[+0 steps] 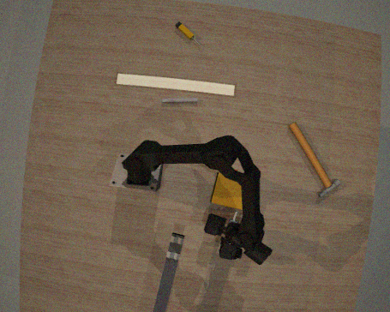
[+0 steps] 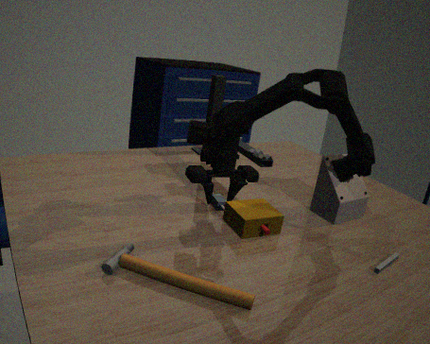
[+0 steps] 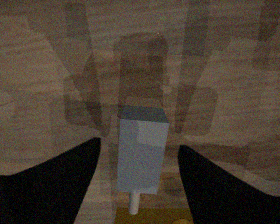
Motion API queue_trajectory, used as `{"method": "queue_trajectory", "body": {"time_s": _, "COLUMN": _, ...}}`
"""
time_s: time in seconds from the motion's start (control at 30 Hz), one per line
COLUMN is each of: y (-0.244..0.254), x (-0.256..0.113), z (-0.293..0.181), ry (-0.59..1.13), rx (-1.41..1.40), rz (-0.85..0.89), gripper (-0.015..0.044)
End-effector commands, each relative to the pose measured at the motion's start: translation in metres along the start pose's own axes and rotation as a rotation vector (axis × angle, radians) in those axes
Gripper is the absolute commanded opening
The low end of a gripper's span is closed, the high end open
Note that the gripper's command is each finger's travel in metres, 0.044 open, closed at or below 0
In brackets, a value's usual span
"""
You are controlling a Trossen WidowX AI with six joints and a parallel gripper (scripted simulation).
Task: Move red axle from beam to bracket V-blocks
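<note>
Red axle (image 2: pixel 266 230) — end protruding, yellow beam (image 1: pixel 226 192) (image 2: pixel 254 211) (image 3: pixel 157 216) (flat).

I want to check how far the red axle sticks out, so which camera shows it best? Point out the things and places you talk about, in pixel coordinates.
The exterior view: the red axle's (image 2: pixel 266 230) end pokes from the near side of the yellow block (image 2: pixel 255 211). The top view shows none of its red, with the arm across the block; the wrist view shows none either.

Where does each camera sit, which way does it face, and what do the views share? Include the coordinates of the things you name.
Top: above the table, facing down; shows the whole arm (image 1: pixel 182 154) (image 2: pixel 274 96).
Exterior: beyond the hammer (image 1: pixel 310 156) (image 2: pixel 186 282), looking across the table; shows arm and tool (image 2: pixel 219 200) (image 3: pixel 140 147).
Wrist: on the arm, facing past both black fingers toward the table.
Top and exterior share the hammer; all three, the yellow block (image 1: pixel 227 193) (image 2: pixel 255 210) (image 3: pixel 157 216).
</note>
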State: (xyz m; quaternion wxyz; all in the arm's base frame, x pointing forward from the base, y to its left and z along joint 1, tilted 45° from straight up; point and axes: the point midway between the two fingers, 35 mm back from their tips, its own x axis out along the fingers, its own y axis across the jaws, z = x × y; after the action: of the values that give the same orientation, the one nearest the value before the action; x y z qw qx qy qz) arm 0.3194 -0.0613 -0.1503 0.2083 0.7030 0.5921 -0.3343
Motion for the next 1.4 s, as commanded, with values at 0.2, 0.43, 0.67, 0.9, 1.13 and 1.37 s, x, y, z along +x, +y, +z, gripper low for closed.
{"method": "queue_trajectory", "body": {"time_s": 0.2, "y": 0.0, "x": -0.017, "z": 0.0, "ry": 0.005, "rx": 0.006, "rz": 0.002, "gripper": 0.044}}
{"method": "queue_trajectory", "body": {"time_s": 0.43, "y": 0.0, "x": -0.027, "z": 0.0, "ry": 0.004, "rx": 0.006, "rz": 0.002, "gripper": 0.044}}
{"method": "queue_trajectory", "body": {"time_s": 0.67, "y": 0.0, "x": -0.037, "z": 0.001, "ry": 0.003, "rx": 0.006, "rz": 0.002, "gripper": 0.044}}
{"method": "queue_trajectory", "body": {"time_s": 0.9, "y": 0.001, "x": -0.046, "z": 0.001, "ry": 0.003, "rx": 0.006, "rz": 0.002, "gripper": 0.044}}
{"method": "queue_trajectory", "body": {"time_s": 1.13, "y": 0.001, "x": -0.056, "z": 0.001, "ry": 0.002, "rx": 0.006, "rz": 0.002, "gripper": 0.044}}
{"method": "queue_trajectory", "body": {"time_s": 1.37, "y": -0.002, "x": -0.056, "z": -0.001, "ry": 0.01, "rx": 0.016, "rz": -0.006, "gripper": 0.044}}
